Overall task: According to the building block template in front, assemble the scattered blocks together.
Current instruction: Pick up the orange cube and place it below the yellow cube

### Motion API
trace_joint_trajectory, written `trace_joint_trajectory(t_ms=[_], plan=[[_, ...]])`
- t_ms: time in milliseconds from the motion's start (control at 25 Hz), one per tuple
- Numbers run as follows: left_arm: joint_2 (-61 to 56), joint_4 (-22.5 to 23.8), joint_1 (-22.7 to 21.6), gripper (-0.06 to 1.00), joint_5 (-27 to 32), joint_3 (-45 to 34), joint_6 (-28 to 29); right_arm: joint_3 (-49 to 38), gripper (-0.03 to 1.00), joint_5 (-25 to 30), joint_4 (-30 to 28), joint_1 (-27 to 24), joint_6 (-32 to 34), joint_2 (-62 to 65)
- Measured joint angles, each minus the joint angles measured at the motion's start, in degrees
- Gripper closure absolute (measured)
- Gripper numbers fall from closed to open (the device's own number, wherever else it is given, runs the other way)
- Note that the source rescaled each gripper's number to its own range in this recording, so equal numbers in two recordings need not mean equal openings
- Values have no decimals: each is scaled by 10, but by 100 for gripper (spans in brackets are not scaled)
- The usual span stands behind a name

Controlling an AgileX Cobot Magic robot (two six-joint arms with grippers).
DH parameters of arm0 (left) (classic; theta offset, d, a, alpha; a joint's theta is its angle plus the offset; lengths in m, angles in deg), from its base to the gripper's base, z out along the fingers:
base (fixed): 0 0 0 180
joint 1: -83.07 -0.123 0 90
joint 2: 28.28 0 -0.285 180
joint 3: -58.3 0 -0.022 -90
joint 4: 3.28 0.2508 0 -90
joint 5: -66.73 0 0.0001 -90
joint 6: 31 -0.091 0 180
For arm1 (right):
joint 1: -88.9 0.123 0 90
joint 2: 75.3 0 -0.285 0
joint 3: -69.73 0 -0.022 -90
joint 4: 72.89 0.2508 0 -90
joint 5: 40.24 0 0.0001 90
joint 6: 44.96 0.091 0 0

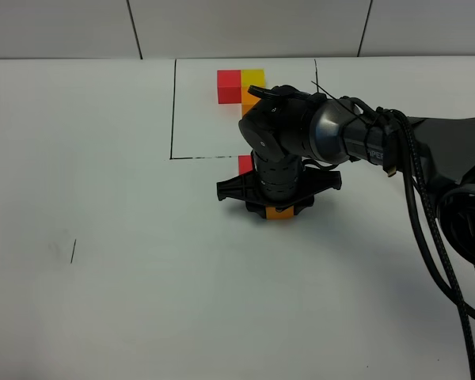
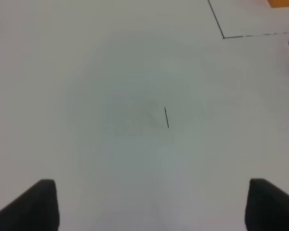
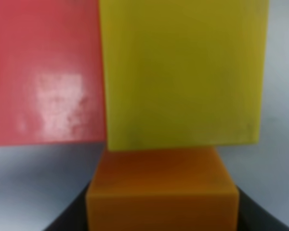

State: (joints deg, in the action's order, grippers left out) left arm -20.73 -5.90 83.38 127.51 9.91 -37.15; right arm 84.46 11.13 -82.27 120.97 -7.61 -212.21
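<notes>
Your right gripper (image 1: pixel 279 207), closed on the matte orange cube (image 3: pixel 162 192), presses it against the matte yellow cube (image 3: pixel 183 72) beside the matte red cube (image 3: pixel 43 72); push harder and you shunt that pair out of line with the small L-shaped template cluster (image 1: pixel 241 85); left gripper (image 2: pixel 151 204) idles wide open, empty.

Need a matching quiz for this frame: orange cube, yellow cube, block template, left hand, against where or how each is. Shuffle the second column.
1. matte orange cube
2. matte yellow cube
3. L-shaped red-yellow-orange block template
4. left hand

A. open above the bare white table
B. inside the black-lined box
C. right beside the matte red cube
D. between the right hand's fingers

Pairs: 1-D, 2-C, 3-B, 4-A
</notes>
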Motion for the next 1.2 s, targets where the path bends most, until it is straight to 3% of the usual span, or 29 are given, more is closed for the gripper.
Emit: trace_joint_trajectory(t_ms=[1200], plan=[[0,0,0,20,0,0,0,0,96,-17,15,-9,-16,0]])
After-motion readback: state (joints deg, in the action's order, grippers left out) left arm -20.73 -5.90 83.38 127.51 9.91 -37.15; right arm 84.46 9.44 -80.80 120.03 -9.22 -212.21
